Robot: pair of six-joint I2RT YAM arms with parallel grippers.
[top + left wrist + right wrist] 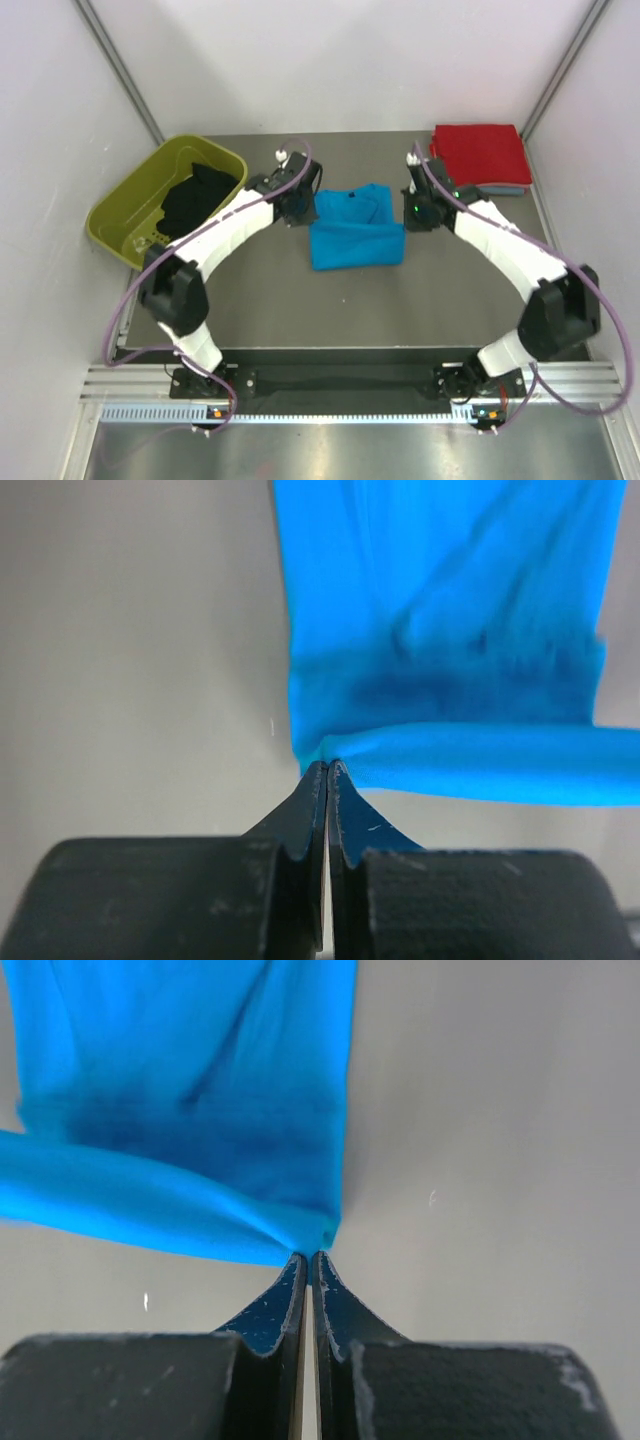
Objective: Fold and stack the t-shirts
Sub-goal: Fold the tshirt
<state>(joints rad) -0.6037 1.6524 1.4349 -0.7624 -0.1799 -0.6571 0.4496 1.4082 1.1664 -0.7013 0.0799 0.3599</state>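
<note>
The turquoise-blue t-shirt point(355, 232) lies partly folded in the middle of the table. My left gripper point(299, 205) is shut on its near left corner point(325, 750), and my right gripper point(417, 212) is shut on its near right corner point(312, 1242). Both hold that edge raised, with the cloth point(450, 630) hanging away from the fingertips in the wrist views point(190, 1080). A folded red t-shirt point(481, 152) lies at the far right on top of a grey-blue one point(503, 189). A black t-shirt point(197, 198) lies crumpled in the olive-green tub point(120, 215).
The olive-green tub stands at the far left of the dark table point(350, 310). White walls close in the table at the back and both sides. The red and grey-blue stack sits just behind my right arm.
</note>
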